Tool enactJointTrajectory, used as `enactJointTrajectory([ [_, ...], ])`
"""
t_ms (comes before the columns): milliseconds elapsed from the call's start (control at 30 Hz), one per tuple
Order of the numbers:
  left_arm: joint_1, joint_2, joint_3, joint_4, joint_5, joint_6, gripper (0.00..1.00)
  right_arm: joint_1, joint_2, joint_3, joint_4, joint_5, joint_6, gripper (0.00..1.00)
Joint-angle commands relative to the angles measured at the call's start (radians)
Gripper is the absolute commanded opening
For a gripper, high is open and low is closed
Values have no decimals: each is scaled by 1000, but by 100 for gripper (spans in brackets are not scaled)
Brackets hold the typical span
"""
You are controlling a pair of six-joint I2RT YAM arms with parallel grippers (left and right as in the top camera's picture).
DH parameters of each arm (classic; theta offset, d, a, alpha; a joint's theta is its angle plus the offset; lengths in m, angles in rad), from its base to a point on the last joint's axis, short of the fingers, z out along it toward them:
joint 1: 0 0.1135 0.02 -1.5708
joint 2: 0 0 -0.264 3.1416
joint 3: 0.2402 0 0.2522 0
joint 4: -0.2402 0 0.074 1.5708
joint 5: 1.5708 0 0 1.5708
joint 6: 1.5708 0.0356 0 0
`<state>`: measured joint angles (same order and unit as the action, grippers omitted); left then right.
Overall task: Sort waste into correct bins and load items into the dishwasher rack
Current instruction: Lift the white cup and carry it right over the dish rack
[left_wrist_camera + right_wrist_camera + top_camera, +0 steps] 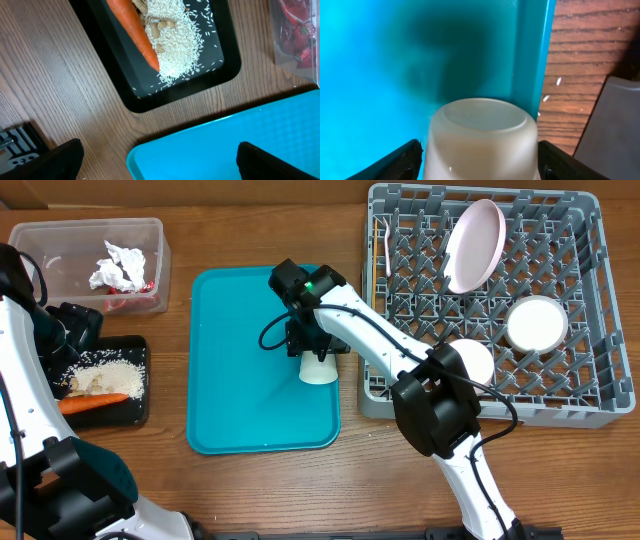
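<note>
Straddling the white cup (482, 132) on the teal tray's (240, 380) right edge, right gripper (479, 160); held or not, cannot tell. Left gripper (157, 160) wide open by black tray (231, 70).

The right gripper (316, 358) sits over a small white cup (319, 372) on the teal tray (240, 390); it may be touching it. The pink plate (473, 245) leans in the grey rack (600, 300).

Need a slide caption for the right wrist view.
Right gripper flanks the small white cup near the rim of the flat teal tray, wooden table beyond.
</note>
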<state>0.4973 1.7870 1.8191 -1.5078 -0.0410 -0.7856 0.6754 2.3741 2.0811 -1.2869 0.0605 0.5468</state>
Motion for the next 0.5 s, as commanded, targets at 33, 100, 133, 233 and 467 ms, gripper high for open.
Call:
enactJointTrajectory([
  [33, -10, 13, -6, -2, -3, -3, 100, 2, 7, 0, -10, 12, 4, 80],
  [100, -10, 13, -6, -2, -3, -3, 100, 4, 7, 0, -15, 6, 4, 81],
  [133, -10, 13, -6, -2, -3, -3, 100, 6, 7, 0, -19, 3, 6, 81],
  [233, -10, 13, -6, -2, -3, -3, 100, 10, 8, -1, -31, -4, 8, 81],
  [467, -10, 13, -6, -2, -3, -3, 100, 18, 8, -1, -32, -10, 8, 71],
])
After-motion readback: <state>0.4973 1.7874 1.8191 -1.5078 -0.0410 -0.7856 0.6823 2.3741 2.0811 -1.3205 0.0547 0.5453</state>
